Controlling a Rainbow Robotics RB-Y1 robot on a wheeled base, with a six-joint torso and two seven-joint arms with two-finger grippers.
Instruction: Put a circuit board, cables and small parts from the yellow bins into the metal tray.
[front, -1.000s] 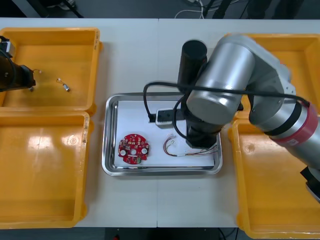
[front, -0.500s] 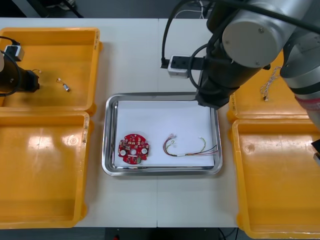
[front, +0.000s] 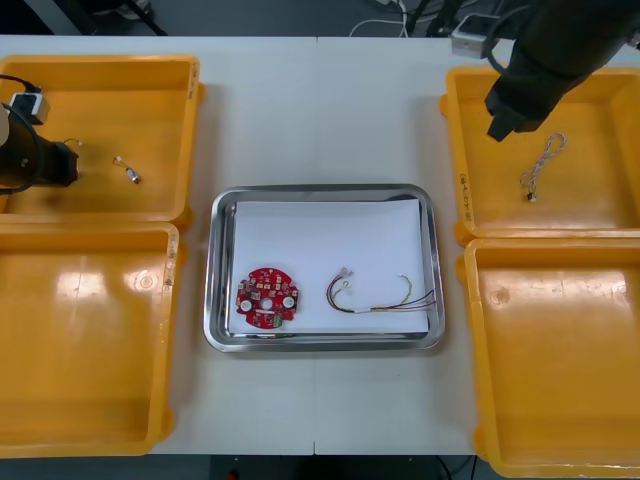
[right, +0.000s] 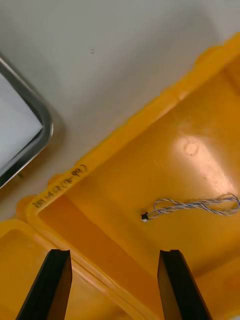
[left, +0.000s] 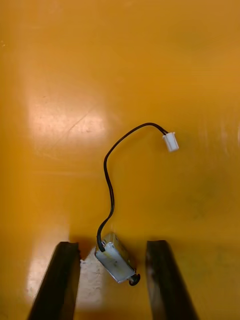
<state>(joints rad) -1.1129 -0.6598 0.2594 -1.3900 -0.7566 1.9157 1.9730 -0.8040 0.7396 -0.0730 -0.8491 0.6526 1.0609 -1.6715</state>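
Observation:
The metal tray (front: 222, 262) holds a round red circuit board (front: 267, 296) and a red and yellow cable (front: 375, 296) on its white inside. My right gripper (front: 500, 120) hovers over the far right yellow bin (front: 455, 150), open (right: 115, 285), with a twisted blue and white cable (right: 192, 205) lying beyond its fingers; that cable (front: 543, 164) rests on the bin floor. My left gripper (front: 60, 163) is low in the far left yellow bin (front: 190, 120). It is open (left: 114, 280), its fingers either side of a small metal part (left: 114, 261) with a black cable (left: 107, 175), not touching it.
One more small metal part lies in the far left bin. The near left bin (front: 170, 330) and near right bin (front: 470, 330) flank the tray. A corner of the tray (right: 35, 132) lies just outside the right bin's rim.
My right arm rose from the tray, leaving the red and yellow cable there, and swung out over the far right bin. The left arm barely shifted.

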